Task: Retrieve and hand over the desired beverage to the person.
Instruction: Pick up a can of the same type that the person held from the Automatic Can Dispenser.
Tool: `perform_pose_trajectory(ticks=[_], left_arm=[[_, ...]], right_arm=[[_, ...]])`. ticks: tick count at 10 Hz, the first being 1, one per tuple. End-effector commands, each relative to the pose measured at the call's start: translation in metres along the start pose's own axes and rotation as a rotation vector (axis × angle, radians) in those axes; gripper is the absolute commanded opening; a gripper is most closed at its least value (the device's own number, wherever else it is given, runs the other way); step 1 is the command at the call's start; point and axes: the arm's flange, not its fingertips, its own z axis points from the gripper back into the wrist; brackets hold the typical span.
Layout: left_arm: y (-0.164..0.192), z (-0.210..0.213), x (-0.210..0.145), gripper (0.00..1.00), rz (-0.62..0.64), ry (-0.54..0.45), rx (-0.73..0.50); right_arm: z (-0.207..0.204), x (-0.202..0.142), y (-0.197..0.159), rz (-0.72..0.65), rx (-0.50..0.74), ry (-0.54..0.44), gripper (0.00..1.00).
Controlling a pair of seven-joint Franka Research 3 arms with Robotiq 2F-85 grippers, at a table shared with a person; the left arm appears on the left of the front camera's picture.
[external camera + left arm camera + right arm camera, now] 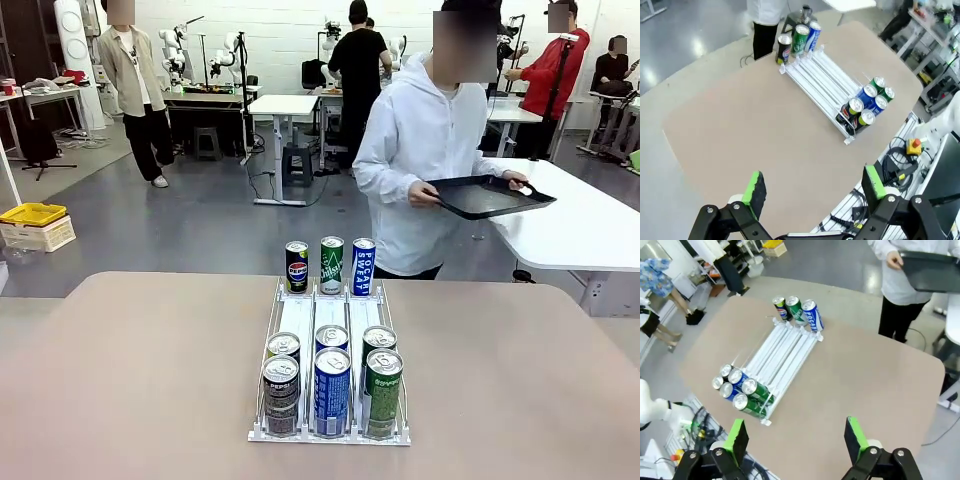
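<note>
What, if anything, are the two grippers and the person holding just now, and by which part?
The left gripper and right gripper are open and empty. The person holds a black tray by its rim with both hands.

**What the frames hide or cut off**

At upper centre of the front view, the table [150, 370] hides the legs of the person [420, 150] behind its far edge. The left wrist view's top edge cuts the person off above the waist. The right wrist view's cuts them above the chest, and its right edge crops the tray [932, 272]. At lower centre of the front view, the front row of cans [332, 390] covers the second row [332, 338] up to the lids, so those labels cannot be read. The bottom edges crop the left gripper [814, 182] and right gripper [796, 432].
</note>
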Motion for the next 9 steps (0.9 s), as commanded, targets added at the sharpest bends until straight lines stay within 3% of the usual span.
perform_pose_trajectory(ticks=[1, 3, 9], left_arm=[[0.01, -0.008, 0.006, 1.0, 0.062, -0.066, -0.012], [0.006, -0.003, 0.002, 1.0, 0.034, -0.027, -0.007], [0.006, -0.003, 0.002, 1.0, 0.034, -0.027, -0.007]], right_arm=[[0.004, -0.007, -0.019, -0.004, 0.085, -0.03, 1.0], [0.005, -0.005, -0.009, -0.011, 0.033, -0.022, 1.0], [0.005, -0.005, -0.009, -0.011, 0.033, -0.022, 1.0]])
